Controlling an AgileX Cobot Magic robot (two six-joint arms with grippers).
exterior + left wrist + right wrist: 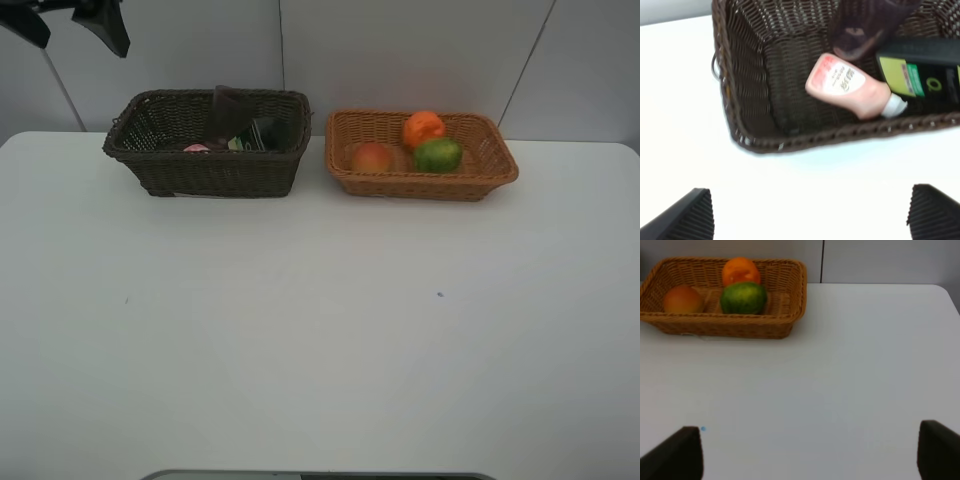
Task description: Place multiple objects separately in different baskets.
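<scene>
Both grippers gape empty; only the left wrist view shows the pink bottle (847, 86) whole.

left end effector (810, 212) spread wide, right end effector (810, 450) likewise

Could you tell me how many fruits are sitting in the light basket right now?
3, all in the light basket: the orange at the back, the green fruit just in front of it, and the red-orange fruit toward the dark basket's side. Nothing seems hidden.
</scene>
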